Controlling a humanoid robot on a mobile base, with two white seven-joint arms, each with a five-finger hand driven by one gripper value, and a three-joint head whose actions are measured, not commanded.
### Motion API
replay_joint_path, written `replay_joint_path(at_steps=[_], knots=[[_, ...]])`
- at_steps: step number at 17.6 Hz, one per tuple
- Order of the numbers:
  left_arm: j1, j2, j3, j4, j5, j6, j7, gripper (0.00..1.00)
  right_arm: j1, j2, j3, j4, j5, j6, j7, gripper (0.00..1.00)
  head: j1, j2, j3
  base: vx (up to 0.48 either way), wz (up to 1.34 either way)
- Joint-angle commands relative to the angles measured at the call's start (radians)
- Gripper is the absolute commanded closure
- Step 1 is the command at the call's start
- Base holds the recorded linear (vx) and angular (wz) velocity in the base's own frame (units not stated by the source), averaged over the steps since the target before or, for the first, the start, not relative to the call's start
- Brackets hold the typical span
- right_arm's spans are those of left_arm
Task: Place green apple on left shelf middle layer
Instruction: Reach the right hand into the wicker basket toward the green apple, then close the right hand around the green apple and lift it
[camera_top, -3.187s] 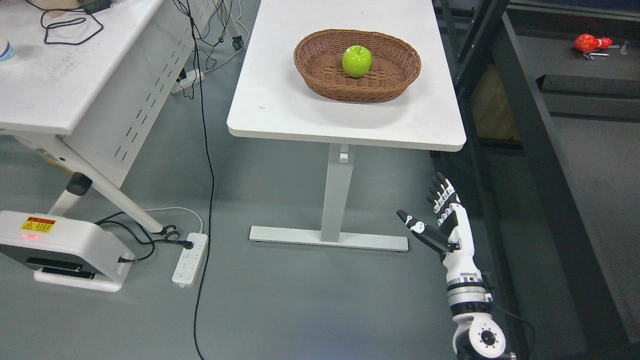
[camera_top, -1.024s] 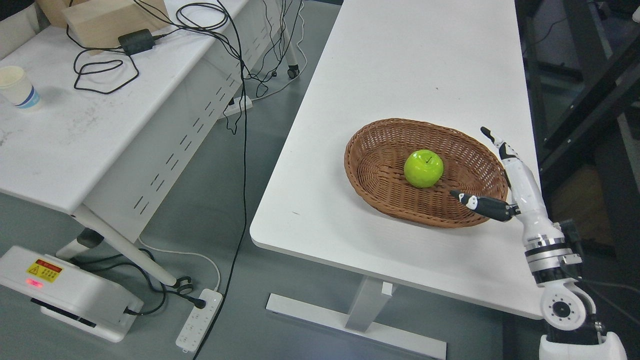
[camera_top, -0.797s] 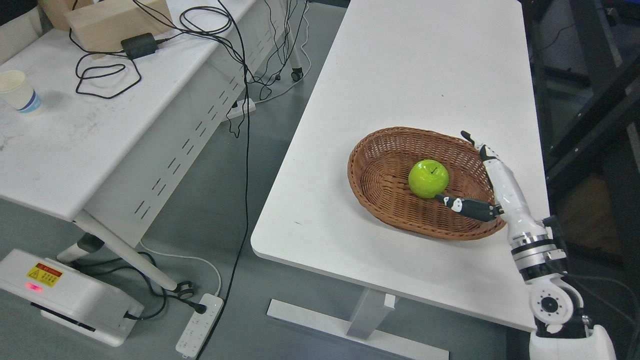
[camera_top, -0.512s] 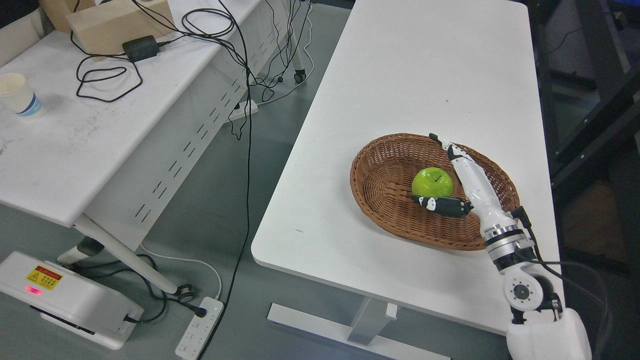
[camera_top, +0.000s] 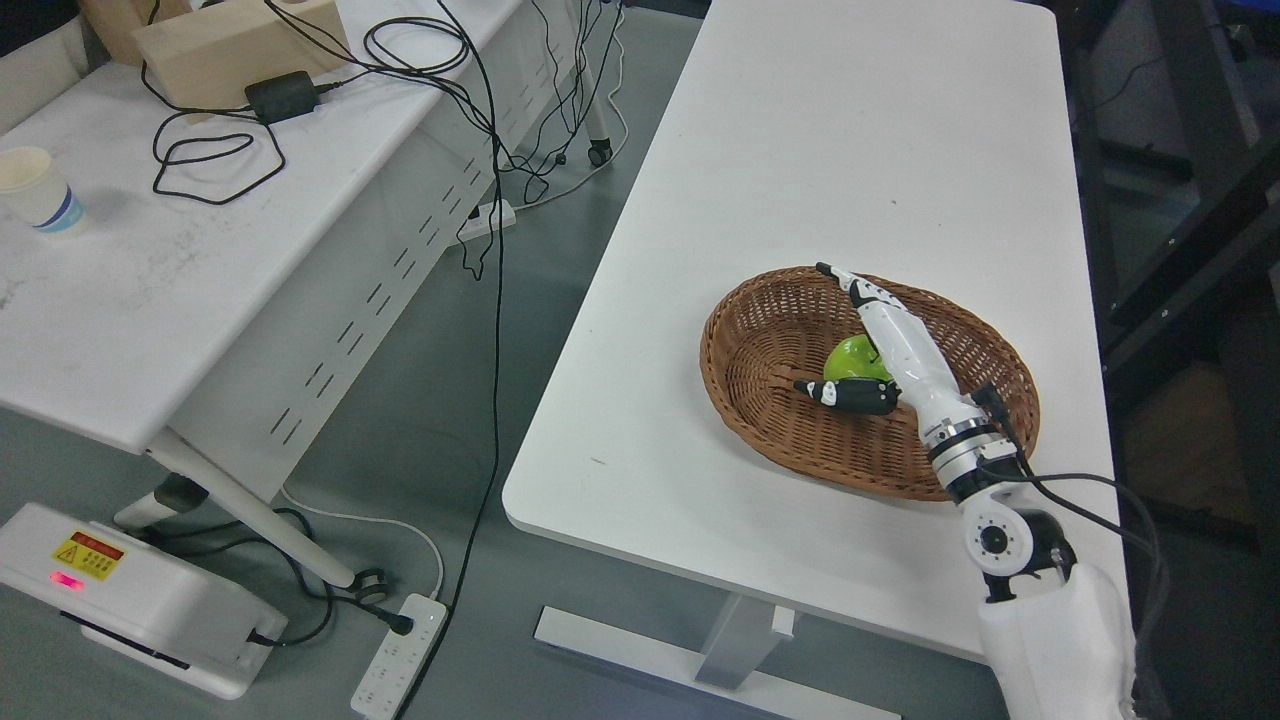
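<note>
A green apple (camera_top: 850, 357) lies in a brown wicker basket (camera_top: 770, 400) on the white table (camera_top: 820, 180). My right hand (camera_top: 835, 335) reaches into the basket from the lower right and is open around the apple. Its fingers (camera_top: 865, 295) stretch over the apple's far side and its thumb (camera_top: 845, 393) lies along the near side. The hand covers the apple's right half. Part of a shelf frame shows in the picture. The left arm is out of view.
A second white table (camera_top: 140, 270) stands at the left with a paper cup (camera_top: 38, 187), a wooden box (camera_top: 235, 40) and black cables (camera_top: 400, 40). Cables hang to a power strip (camera_top: 400, 655) on the floor. A dark frame (camera_top: 1190, 230) stands at the right.
The camera came closer to the table early on. My right hand rose from beside the table leg, moved left over the basket's rim and closed in around the apple.
</note>
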Motion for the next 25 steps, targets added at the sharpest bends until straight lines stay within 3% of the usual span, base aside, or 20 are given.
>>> replay_joint_path(at_steps=[1, 6, 9, 12, 14, 15, 19, 21, 25], knots=[[-0.021, 0.017, 0.0, 0.0, 0.0, -0.001, -0.001, 0.0, -0.048, -0.041, 0.048, 0.171, 0.102, 0.0, -0.007, 0.01, 0.0, 0.0, 0.0, 0.0, 0.0], [-0.021, 0.017, 0.0, 0.0, 0.001, -0.001, -0.001, 0.0, -0.06, -0.061, 0.068, 0.206, 0.106, -0.003, -0.013, 0.02, 0.0, 0.0, 0.0, 0.0, 0.0], [-0.021, 0.017, 0.0, 0.0, 0.0, -0.001, -0.001, 0.0, -0.059, -0.069, 0.071, 0.206, 0.121, -0.002, -0.059, 0.13, 0.0, 0.0, 0.0, 0.0, 0.0], [-0.021, 0.017, 0.0, 0.0, 0.0, -0.001, -0.001, 0.0, -0.057, -0.069, 0.071, 0.206, 0.141, -0.005, -0.057, 0.5, 0.0, 0.0, 0.0, 0.0, 0.0], [-0.021, 0.017, 0.0, 0.0, 0.001, -0.001, -0.001, 0.0, -0.054, -0.081, 0.069, 0.203, 0.13, -0.024, -0.046, 0.9, 0.0, 0.0, 0.0, 0.0, 0.0], [-0.021, 0.017, 0.0, 0.0, 0.0, -0.001, -0.001, 0.0, -0.056, -0.086, 0.066, 0.205, 0.129, -0.04, -0.042, 0.98, 0.0, 0.0, 0.0, 0.0, 0.0], [-0.021, 0.017, 0.0, 0.0, 0.001, -0.001, -0.001, 0.0, -0.053, -0.086, 0.033, 0.2, 0.124, -0.038, -0.042, 1.0, 0.0, 0.0, 0.0, 0.0, 0.0], [-0.021, 0.017, 0.0, 0.0, 0.001, -0.001, -0.001, 0.0, -0.051, -0.089, -0.05, 0.184, 0.077, -0.043, -0.031, 0.99, 0.0, 0.0, 0.0, 0.0, 0.0], [-0.021, 0.017, 0.0, 0.0, 0.001, -0.001, -0.001, 0.0, -0.034, -0.225, -0.138, 0.035, -0.179, -0.069, 0.104, 0.99, 0.0, 0.0, 0.0, 0.0, 0.0]])
